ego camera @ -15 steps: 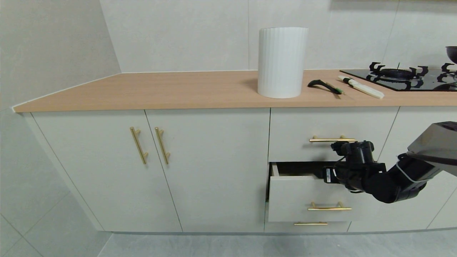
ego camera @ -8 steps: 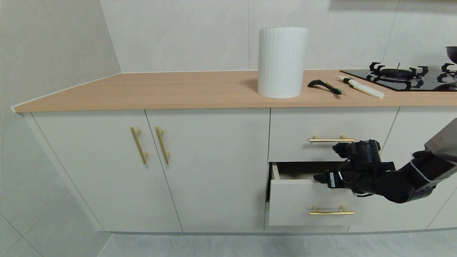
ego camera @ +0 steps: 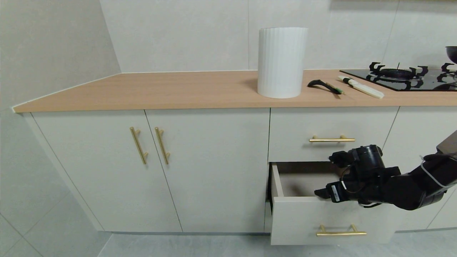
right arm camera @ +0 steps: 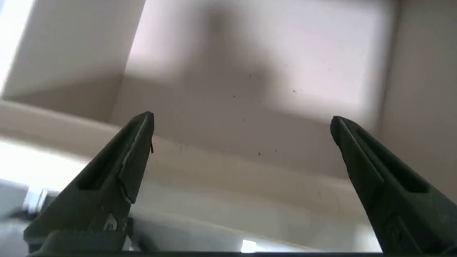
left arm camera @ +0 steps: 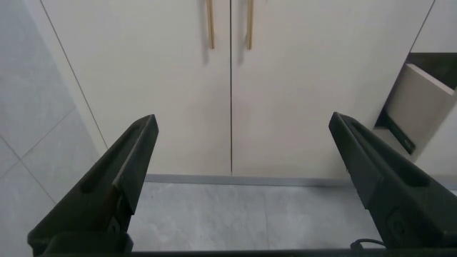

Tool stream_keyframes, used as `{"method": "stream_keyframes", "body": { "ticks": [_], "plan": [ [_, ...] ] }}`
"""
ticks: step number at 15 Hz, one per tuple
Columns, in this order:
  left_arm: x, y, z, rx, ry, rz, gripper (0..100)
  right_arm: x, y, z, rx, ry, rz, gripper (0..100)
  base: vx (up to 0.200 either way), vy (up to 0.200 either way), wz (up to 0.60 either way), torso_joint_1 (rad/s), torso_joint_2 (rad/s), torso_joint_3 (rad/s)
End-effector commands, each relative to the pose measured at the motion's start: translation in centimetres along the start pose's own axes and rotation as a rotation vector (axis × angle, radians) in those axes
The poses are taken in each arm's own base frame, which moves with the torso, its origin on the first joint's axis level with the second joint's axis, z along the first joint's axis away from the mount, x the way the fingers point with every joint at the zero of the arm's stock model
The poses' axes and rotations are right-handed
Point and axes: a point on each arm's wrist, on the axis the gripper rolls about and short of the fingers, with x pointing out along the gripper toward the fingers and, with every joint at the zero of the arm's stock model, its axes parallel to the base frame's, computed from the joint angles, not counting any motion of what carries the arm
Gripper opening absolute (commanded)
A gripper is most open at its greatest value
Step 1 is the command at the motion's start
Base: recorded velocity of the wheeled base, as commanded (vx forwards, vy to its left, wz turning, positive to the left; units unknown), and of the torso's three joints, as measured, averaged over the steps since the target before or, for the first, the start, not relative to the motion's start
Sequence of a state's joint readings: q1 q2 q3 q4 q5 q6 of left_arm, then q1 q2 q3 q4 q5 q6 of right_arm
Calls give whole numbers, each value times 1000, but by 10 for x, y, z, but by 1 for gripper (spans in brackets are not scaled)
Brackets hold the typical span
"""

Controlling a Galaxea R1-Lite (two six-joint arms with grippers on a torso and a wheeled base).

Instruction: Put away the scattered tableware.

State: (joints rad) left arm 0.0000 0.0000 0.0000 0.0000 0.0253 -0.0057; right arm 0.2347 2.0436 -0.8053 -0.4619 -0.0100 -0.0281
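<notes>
Drawer (ego camera: 303, 217) is seen open, apparently for the knife (ego camera: 362, 87) on the tabletop (ego camera: 160, 89); right fingers (right arm camera: 114, 178) are spread empty above it, left fingers (left arm camera: 121, 178) equally wide, empty.

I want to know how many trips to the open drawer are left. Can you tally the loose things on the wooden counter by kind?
Ribbed white container: 1
Utensils: 2 (black-and-green utensil, white utensil)
Total: 3
</notes>
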Motion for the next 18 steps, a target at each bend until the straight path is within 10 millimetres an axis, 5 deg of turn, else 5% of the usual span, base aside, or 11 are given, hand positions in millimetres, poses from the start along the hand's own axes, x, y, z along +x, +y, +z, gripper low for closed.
{"method": "stream_keyframes", "body": {
  "ticks": [1,18],
  "plan": [
    [0,0,0,0,0,1,100,-9,4,1,-21,-7,10,100,0,0,0,0,0,0],
    [0,0,0,0,0,1,100,-71,48,-30,-318,268,141,100,0,0,0,0,0,0]
  ]
}}
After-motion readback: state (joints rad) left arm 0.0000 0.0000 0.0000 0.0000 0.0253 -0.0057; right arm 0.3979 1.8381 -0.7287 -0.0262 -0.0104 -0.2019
